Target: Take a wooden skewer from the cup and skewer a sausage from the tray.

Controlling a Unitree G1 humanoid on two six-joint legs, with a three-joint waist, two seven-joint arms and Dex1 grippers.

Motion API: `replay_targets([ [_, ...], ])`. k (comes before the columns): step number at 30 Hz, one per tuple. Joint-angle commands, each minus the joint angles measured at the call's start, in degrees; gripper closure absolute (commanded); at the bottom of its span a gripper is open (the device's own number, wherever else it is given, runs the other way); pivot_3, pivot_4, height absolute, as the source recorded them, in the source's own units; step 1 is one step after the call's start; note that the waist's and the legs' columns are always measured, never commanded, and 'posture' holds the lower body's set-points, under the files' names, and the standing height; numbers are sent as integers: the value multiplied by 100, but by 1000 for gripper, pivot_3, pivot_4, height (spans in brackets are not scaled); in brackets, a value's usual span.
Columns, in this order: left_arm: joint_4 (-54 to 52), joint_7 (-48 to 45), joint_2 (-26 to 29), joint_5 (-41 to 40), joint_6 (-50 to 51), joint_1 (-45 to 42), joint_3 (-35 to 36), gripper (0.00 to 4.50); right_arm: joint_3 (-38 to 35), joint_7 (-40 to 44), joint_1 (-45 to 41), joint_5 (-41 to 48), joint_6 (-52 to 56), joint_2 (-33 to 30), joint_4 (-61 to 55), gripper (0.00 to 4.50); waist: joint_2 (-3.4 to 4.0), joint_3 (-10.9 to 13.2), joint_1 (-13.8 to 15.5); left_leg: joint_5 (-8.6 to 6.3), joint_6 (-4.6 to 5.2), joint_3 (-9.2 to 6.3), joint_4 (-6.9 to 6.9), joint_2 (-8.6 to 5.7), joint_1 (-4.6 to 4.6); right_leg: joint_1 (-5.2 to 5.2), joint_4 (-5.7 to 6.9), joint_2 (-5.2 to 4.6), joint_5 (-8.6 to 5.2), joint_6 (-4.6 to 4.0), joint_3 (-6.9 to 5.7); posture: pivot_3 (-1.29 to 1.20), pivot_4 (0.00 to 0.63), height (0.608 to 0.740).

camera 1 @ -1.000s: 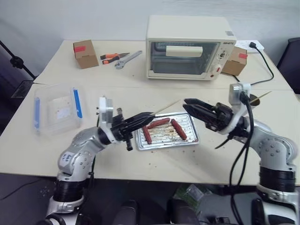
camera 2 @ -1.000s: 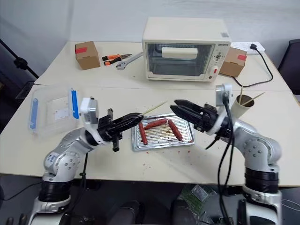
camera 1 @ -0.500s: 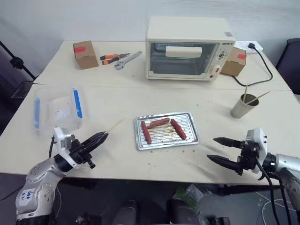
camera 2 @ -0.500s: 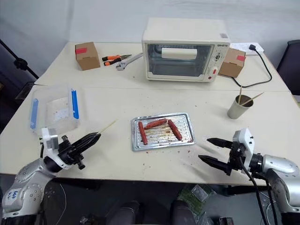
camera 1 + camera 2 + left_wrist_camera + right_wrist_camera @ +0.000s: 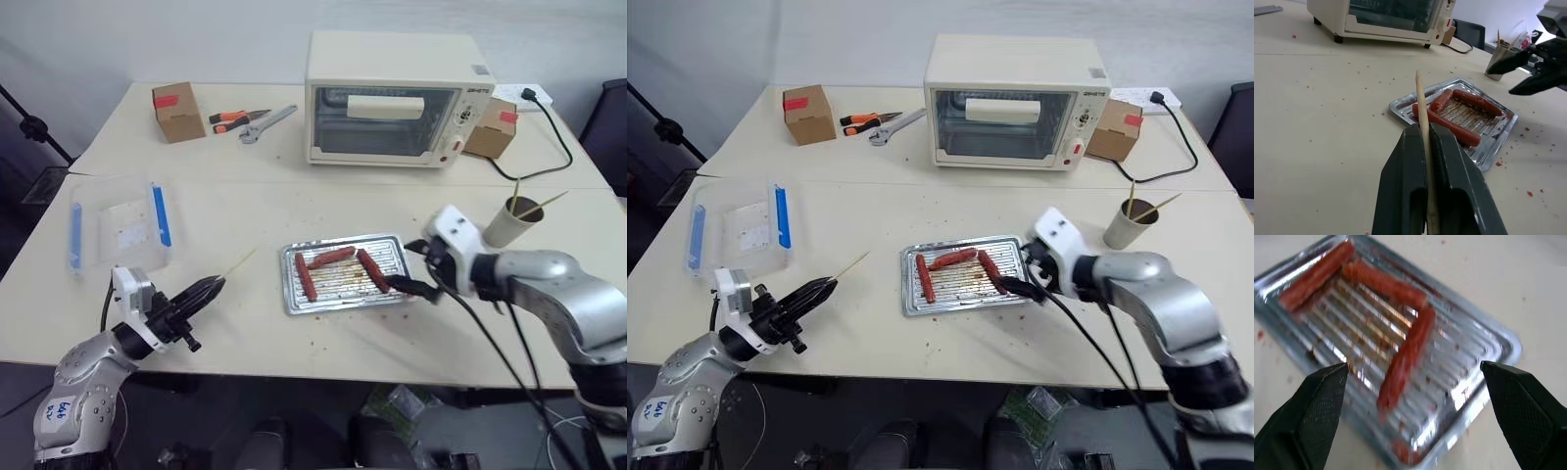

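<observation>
My left gripper (image 5: 214, 286) is near the table's front left, shut on a wooden skewer (image 5: 1421, 110) whose tip points toward the tray. The silver tray (image 5: 345, 303) lies mid-table with three reddish sausages in it: a left one (image 5: 305, 278), a far one (image 5: 331, 257) and a right one (image 5: 1409, 352). Over the tray's right end, my right gripper (image 5: 1015, 267) hangs open, its fingers (image 5: 1317, 404) spread either side of the right sausage without touching it. The beige cup (image 5: 508, 228) stands to the right with two more sticks in it.
A toaster oven (image 5: 392, 98) stands at the back. A clear plastic box with blue clips (image 5: 118, 227) is on the left. Two cardboard boxes (image 5: 178, 112) (image 5: 491, 127), hand tools (image 5: 251, 119) and a black power cord (image 5: 552, 137) lie along the far side.
My left gripper drew back from the tray to the front left with the skewer, then stayed. My right gripper dropped to the front right edge, opened wider, then swung over the tray's right end.
</observation>
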Motion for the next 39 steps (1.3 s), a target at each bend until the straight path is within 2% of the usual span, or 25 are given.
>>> replay_targets([
  [1, -118, 34, -28, 19, -124, 43, 3, 4500, 464, -350, -411, -358, 178, 333, 266, 36, -3, -1, -3, 0, 0, -1, -1, 0, 0, 1, -2, 0, 0, 0, -1, 0, 150, 740],
  [5, -205, 102, -105, 41, -149, 57, -50, 4500, 767, -637, -735, -616, 334, 745, 642, 36, -3, -1, -14, -2, 5, 1, 1, -13, -3, 0, -4, -8, 0, 0, 1, 0, 150, 740],
  [12, -197, 127, -119, 46, -218, 103, -63, 4500, 954, -830, -762, -1002, 219, 904, 806, 36, -2, -1, -18, 0, 5, 3, 3, -14, -2, -1, 6, -7, 0, 1, 1, 0, 150, 740],
  [16, -208, 117, -99, 54, -237, 109, -112, 4500, 1010, -830, -681, -1100, 202, 970, 793, 892, -2, -1, -40, 1, 4, 5, 3, -11, 1, -2, 11, -4, 0, 0, 3, 0, 150, 740],
  [25, -224, 97, -71, 47, -234, 103, -140, 4500, 961, -842, -532, -1175, 202, 1054, 801, 3912, -2, -1, -30, 1, 3, 4, 3, -11, 0, -5, 13, -3, 0, 0, 3, 0, 150, 740],
  [27, -230, 94, -64, 49, -228, 94, -151, 4500, 945, -835, -517, -1175, 215, 1036, 799, 4379, -3, -2, -30, 1, 4, 4, 3, -11, 1, -4, 13, -3, 0, 0, 4, 0, 150, 740],
  [30, -215, 76, -53, 59, -235, 61, -183, 4500, 929, -789, -508, -1181, 169, 979, 813, 4379, -3, -2, -28, 2, 4, 4, 4, -11, 1, -4, 14, -3, 0, 0, 3, 0, 150, 740],
  [32, -214, 15, -19, 58, -242, -18, -237, 4500, 822, -378, -438, -1035, -185, 756, 728, 4379, -3, -1, -27, 1, 4, 4, 4, -11, 1, -4, 14, -3, 0, 0, 4, 0, 150, 740],
  [35, -318, -249, 179, -17, -130, -106, -355, 4500, 614, 813, -267, -735, -1313, 220, 570, 4379, -6, 0, 1, 1, 5, 2, 4, -14, -1, -4, 12, -4, 0, 1, 0, 0, 150, 740],
  [37, -395, -713, 511, 68, -108, -110, -589, 4500, 709, 2059, -159, -757, -2779, -249, 580, 4379, -7, 2, -14, -1, 9, 5, 3, -17, -2, -2, 8, -4, 0, 1, 1, 0, 150, 740],
  [39, -402, -1018, 744, 95, -91, -138, -762, 4500, 749, 2729, -136, -754, -3582, -434, 695, 4379, -9, 3, -37, -2, 12, 9, 0, -19, 0, 1, 2, -3, 1, 3, 1, 0, 150, 740],
])
